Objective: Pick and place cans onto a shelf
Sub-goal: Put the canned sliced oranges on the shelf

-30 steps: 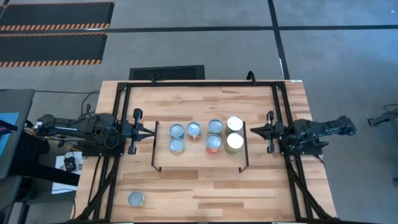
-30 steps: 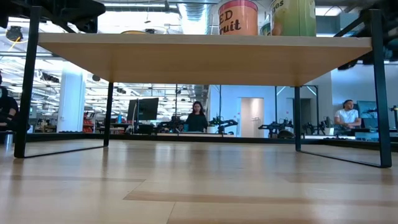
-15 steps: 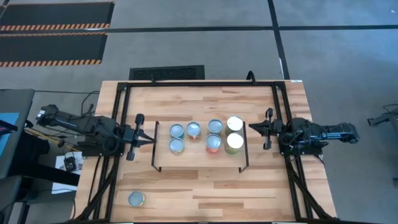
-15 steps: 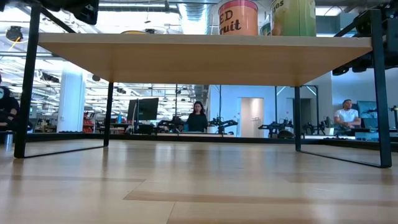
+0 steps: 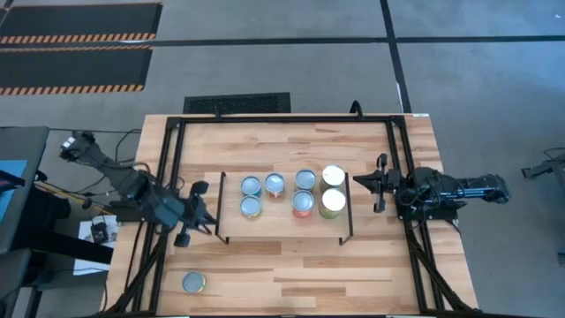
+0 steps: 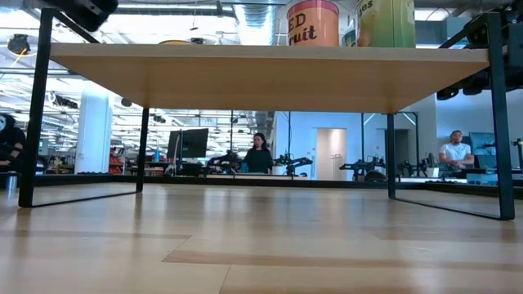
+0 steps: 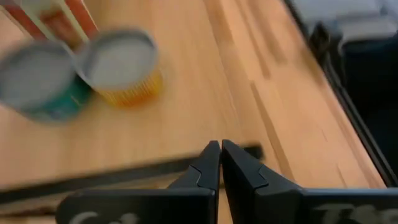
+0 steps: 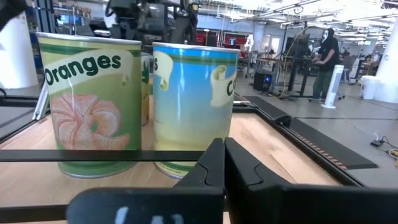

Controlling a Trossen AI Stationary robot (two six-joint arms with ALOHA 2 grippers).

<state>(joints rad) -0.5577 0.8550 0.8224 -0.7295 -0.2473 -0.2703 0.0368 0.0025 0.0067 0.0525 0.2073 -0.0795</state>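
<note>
A single can (image 5: pixel 193 283) stands upright on the desk (image 5: pixel 291 283) near its front-left corner, silver top facing up, well apart from everything else. Just beyond it, at the left end of the shelf (image 5: pixel 282 227), the left tool (image 5: pixel 208 225) hovers near the shelf's front-left leg with its two dark fingers (image 7: pixel 208 165) pressed together and nothing between them; its wrist view looks past them at two blurred cans (image 7: pixel 121 65) standing on light wood. The shelf sits at the middle of the desk with its long axis running left to right, its wire legs (image 6: pixel 26 114) planted on the desk. Seven cans stand upright on it, all with their axes vertical: from the left, a teal-labelled can behind a yellow-labelled one, then one at the far edge (image 5: pixel 275 184), then a blue one (image 5: pixel 305 179) behind an orange-red one (image 5: pixel 303 203), then two taller pale-topped cans (image 5: pixel 333 190) at the right end, one behind the other. In the right wrist view these two read as an "Oranges" can (image 8: pixel 90 102) and a blue-and-yellow can (image 8: pixel 194 106). The right tool (image 5: pixel 360 182) rests just off the shelf's right end, level with those tall cans, its fingers (image 8: pixel 211 165) closed together, empty and clear of the cans.
</note>
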